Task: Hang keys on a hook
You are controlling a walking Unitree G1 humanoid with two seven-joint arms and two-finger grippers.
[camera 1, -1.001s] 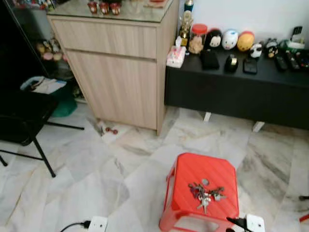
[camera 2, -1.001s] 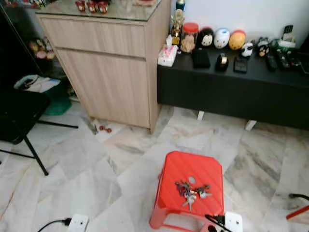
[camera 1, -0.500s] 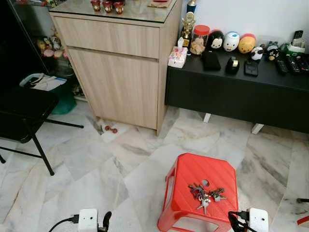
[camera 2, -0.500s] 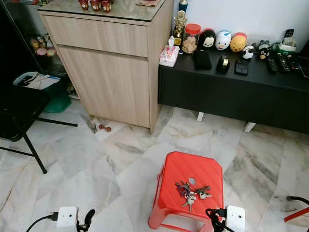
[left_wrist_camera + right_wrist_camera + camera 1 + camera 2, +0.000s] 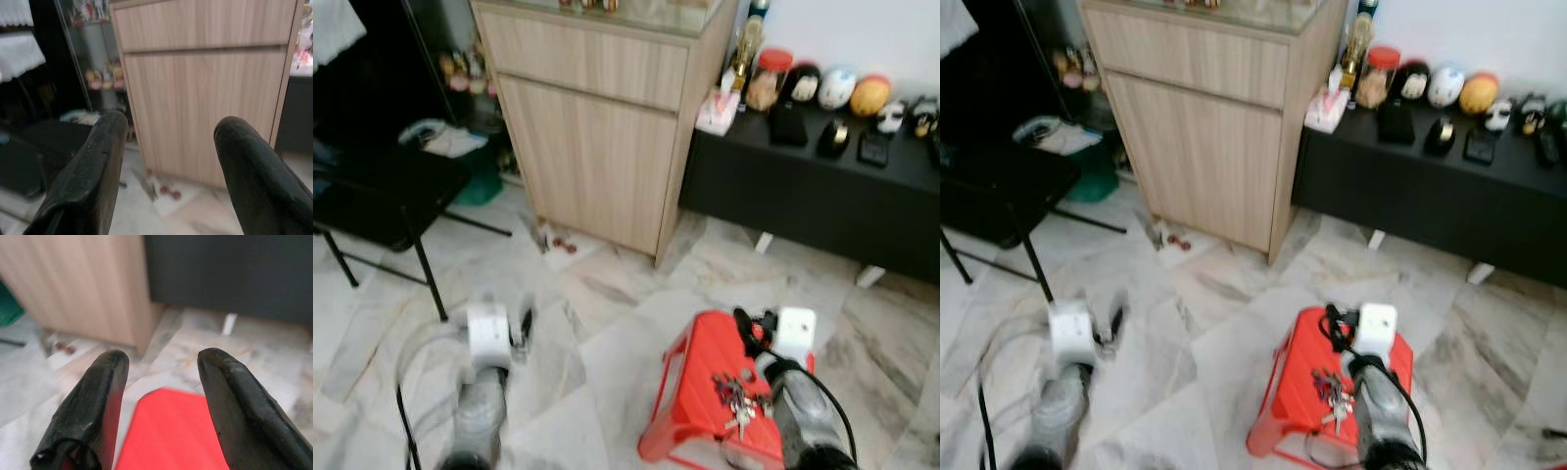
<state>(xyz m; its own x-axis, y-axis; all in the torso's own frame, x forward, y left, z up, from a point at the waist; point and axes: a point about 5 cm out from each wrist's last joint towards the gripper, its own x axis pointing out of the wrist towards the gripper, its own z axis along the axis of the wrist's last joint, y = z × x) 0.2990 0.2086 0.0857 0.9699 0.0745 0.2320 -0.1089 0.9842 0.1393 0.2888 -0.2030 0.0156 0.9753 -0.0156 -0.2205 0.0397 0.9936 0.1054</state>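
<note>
Left eye view: jumbled silvery keys [image 5: 736,394] bunched on red stool [image 5: 697,377].

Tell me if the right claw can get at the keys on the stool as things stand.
Probably yes. The right claw hangs open over the red stool, and the keys lie bare on the seat beside its arm, nothing covering them. It sits past them, though, so it would likely need to draw back first.

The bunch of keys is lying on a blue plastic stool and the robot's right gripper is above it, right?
Not quite: the plastic stool is red, not blue, as the left eye view shows. The bunch of keys does lie on it, and the right gripper hangs open above the stool.
</note>
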